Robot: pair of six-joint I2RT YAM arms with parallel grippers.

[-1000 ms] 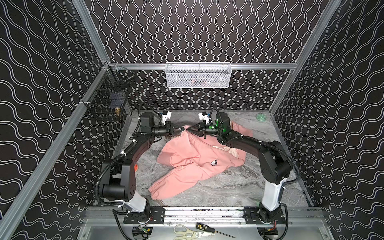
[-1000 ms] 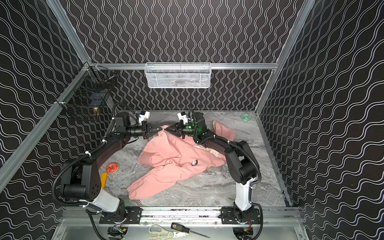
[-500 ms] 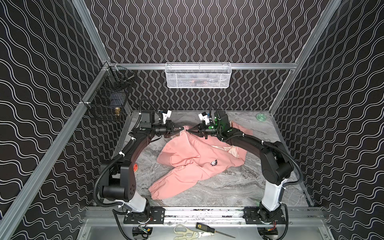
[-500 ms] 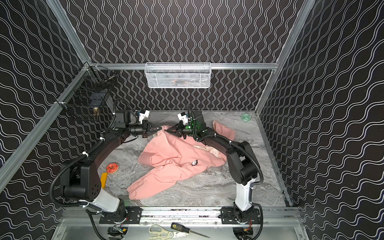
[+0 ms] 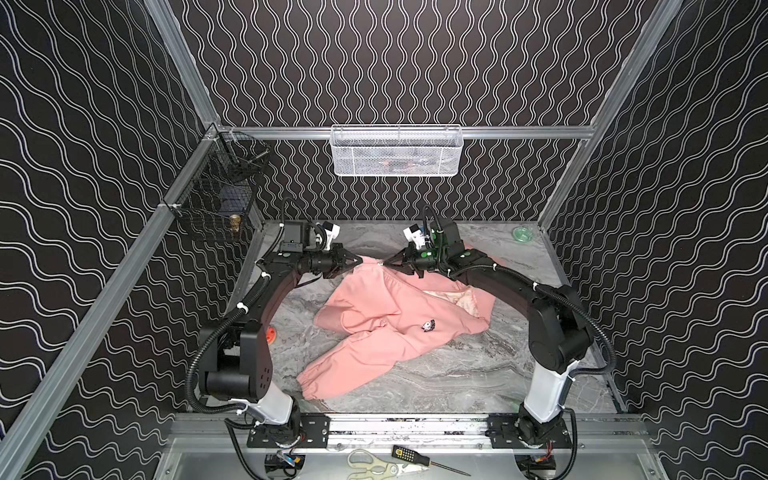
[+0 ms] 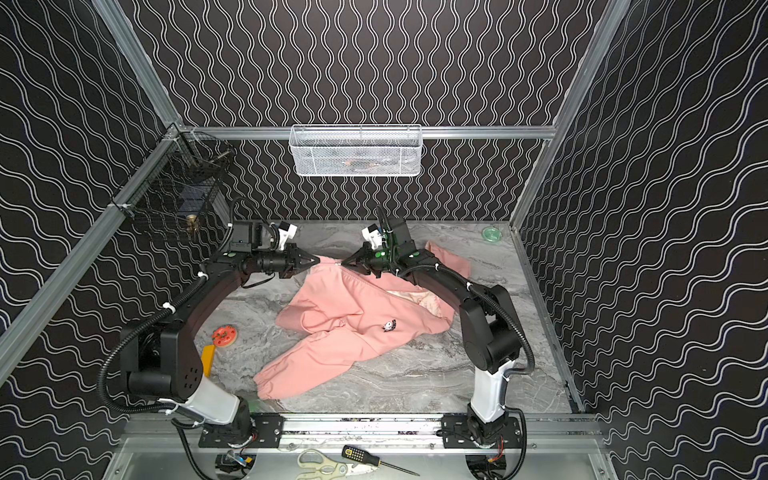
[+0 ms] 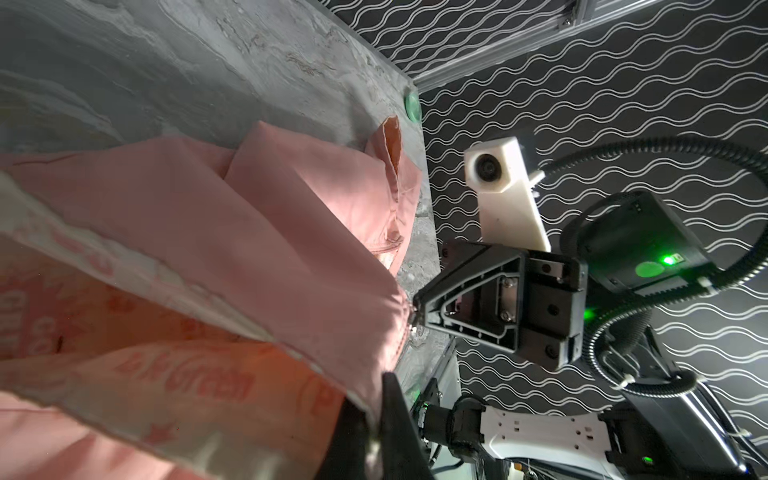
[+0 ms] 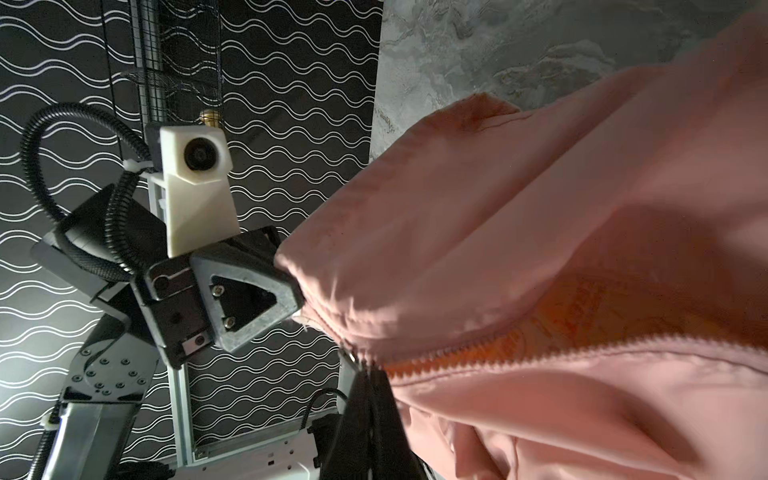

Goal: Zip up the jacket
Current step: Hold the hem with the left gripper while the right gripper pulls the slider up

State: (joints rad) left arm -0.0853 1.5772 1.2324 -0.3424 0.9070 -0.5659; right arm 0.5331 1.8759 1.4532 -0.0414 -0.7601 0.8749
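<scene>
Both top views look steeply down from high and far at the crumpled salmon-pink fabric jacket. Each wrist camera sits close beside that jacket, looking across it: left toward the black right gripper, right toward the black left gripper.

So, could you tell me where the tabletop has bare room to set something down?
Bare marble tabletop lies in front, between the jacket and the right arm's base, and along the back wall toward the green lid. Crowded: around the jacket and by the orange disc near the left arm.
</scene>
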